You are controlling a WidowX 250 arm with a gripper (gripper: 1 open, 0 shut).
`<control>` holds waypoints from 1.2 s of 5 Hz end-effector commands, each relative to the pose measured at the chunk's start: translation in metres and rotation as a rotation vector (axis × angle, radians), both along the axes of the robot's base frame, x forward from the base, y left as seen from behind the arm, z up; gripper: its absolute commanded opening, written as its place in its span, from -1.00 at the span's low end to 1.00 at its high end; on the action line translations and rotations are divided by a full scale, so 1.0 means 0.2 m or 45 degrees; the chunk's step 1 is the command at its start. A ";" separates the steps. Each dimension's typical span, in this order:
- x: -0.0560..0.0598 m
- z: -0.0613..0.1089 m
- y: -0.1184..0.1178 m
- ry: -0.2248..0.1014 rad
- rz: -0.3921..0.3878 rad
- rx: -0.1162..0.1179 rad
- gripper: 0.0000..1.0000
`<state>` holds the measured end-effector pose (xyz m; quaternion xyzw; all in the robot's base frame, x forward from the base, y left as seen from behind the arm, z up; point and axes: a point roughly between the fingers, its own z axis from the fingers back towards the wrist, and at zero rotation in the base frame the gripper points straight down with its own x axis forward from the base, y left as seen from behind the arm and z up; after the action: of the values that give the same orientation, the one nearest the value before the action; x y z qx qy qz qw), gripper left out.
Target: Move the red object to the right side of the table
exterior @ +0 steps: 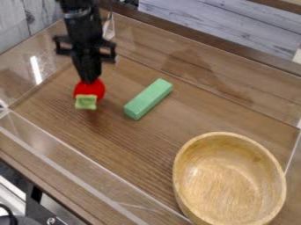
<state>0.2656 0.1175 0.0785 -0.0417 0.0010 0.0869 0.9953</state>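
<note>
Brown wood-grain table point(188, 75), clear acrylic walls point(30, 57); tool point(90, 81) clamped on red object point(90, 89); pale plank wall point(223, 22) behind.

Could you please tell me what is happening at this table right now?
The robot arm's hand points straight down and is shut on the red object, a small strawberry toy. The toy hangs leaf-end down and looks just clear of the table, on its left side. The green block lies untouched just to its right, and a wooden bowl sits near the front right corner. The move to the right side is not yet done.
</note>
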 end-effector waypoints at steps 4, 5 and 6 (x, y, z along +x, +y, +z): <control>0.19 0.23 -0.38 -0.108 -0.177 -0.034 -1.00; 0.20 0.29 -0.34 -0.116 -0.198 -0.043 -1.00; 0.22 0.28 -0.27 -0.108 -0.237 -0.044 -1.00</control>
<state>0.3025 0.0616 0.1189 -0.0687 -0.0098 -0.0033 0.9976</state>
